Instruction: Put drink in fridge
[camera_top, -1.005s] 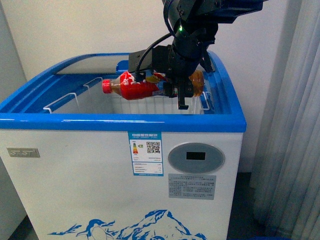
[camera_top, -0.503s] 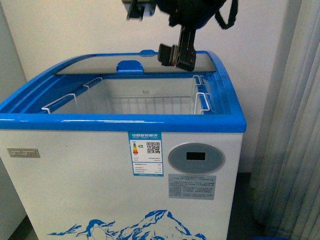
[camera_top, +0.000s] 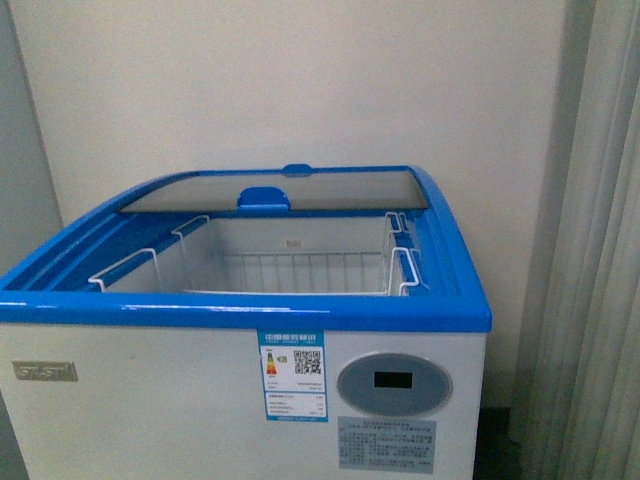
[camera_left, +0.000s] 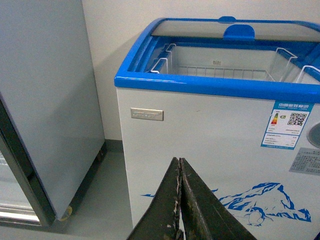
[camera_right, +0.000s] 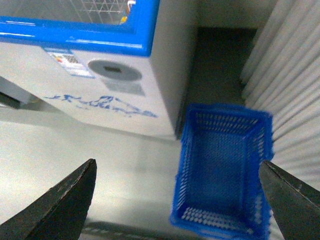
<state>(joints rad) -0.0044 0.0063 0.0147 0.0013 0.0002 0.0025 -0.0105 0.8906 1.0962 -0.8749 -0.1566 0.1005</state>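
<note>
Where the front view looks straight ahead, the fridge (camera_top: 240, 400) fills the lower part of the scene: a white chest freezer with a thick blue top rim, standing against a plain cream wall. Its curved glass lid (camera_top: 300, 190), with a blue handle, sits slid toward the back, leaving the top open. Inside, white wire baskets (camera_top: 300, 270) hang along the rim, and what shows of them holds nothing. On the white front face sit an energy label (camera_top: 292, 377) with a QR code and an oval grey display panel (camera_top: 393, 384). Pale curtain folds (camera_top: 600, 300) hang to the right of the fridge. Neither arm appears in this view.

From the left wrist view, the left pincer (camera_left: 180, 210) points at the fridge's front, its 2 dark fingers pressed together with no gap, holding nothing. To one side of the fridge stands a tall grey cabinet (camera_left: 45, 100), near it but apart, on a grey floor. A blue mountain decal (camera_left: 260, 200) shows low on the fridge front.

From the right wrist view, the right pincer (camera_right: 180, 200) is spread wide, its fingers at opposite edges of the picture, empty. Below it lie the grey floor and a blue plastic crate (camera_right: 220, 170) with perforated walls, just beside the fridge's corner and close to the curtain.

The drink is partly visible at the top of the right wrist view, so I can tell it is inside the fridge.
</note>
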